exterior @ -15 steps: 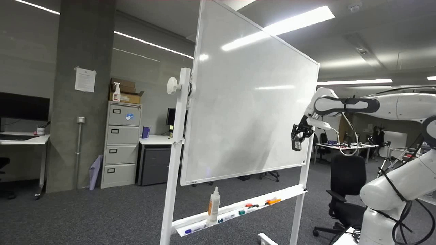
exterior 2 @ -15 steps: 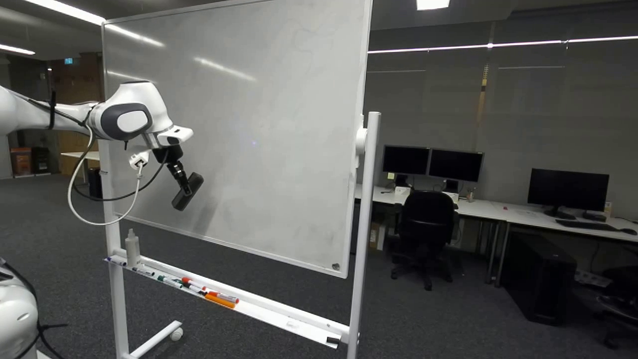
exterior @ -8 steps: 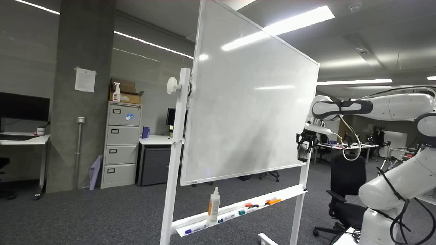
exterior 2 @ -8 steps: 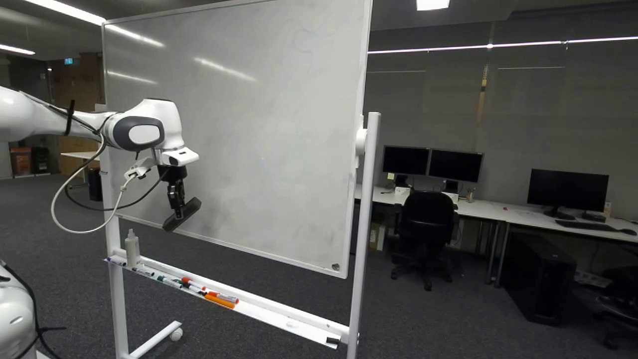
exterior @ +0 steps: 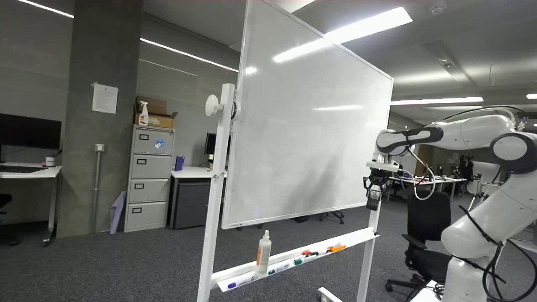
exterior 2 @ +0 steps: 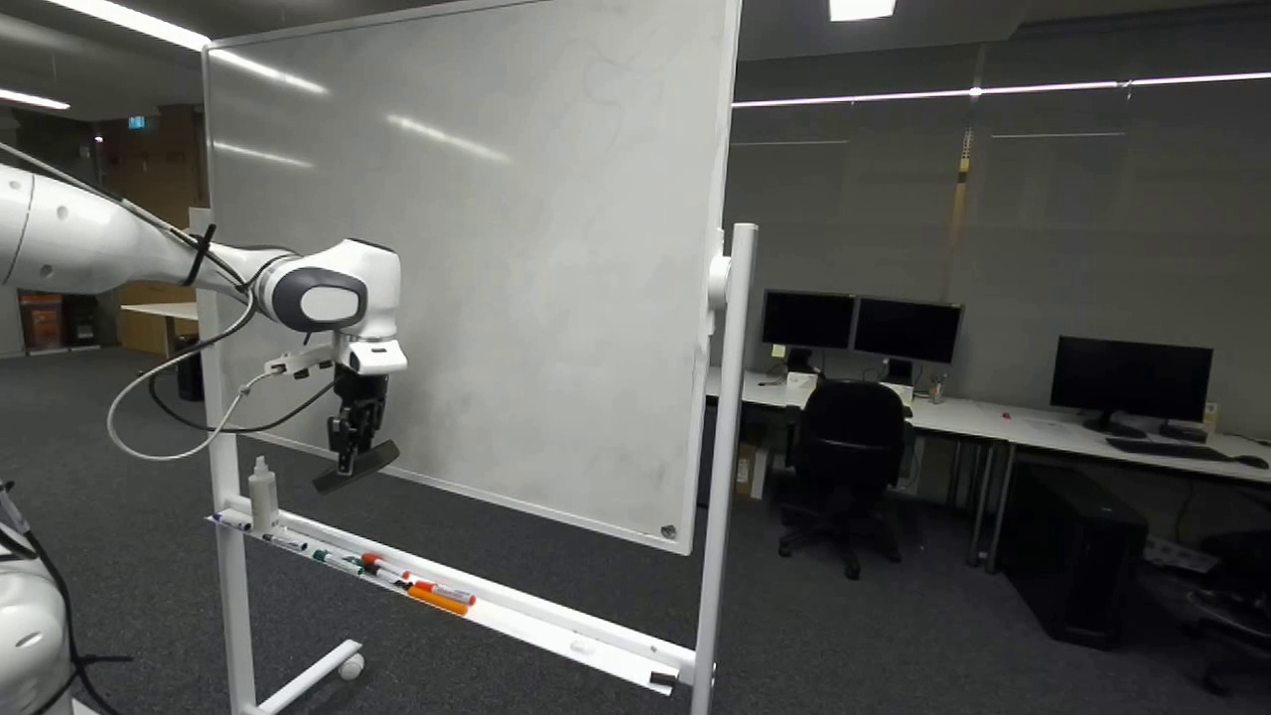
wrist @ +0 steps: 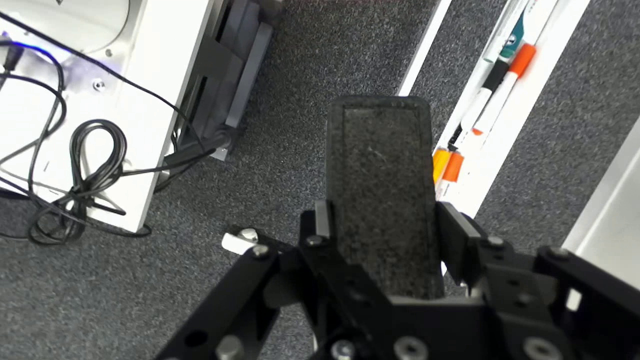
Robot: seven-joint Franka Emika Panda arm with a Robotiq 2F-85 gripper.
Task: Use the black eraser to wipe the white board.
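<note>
The white board stands upright on its wheeled stand and shows in both exterior views, with faint grey smudges low on its face. My gripper is shut on the black eraser, with one finger on each long side. In an exterior view the gripper points down and holds the eraser slightly tilted, in front of the board's lower edge. The eraser also shows below the gripper in an exterior view. It looks apart from the board, though the exact gap cannot be told.
The stand's lower tray holds a white bottle and several markers, including an orange one. An office chair stands behind the arm. A white table with coiled cables lies left in the wrist view.
My gripper has moved down with the eraser, from in front of the board's lower part to its bottom edge. It has turned from slanted to pointing down, and the eraser lies flatter.
</note>
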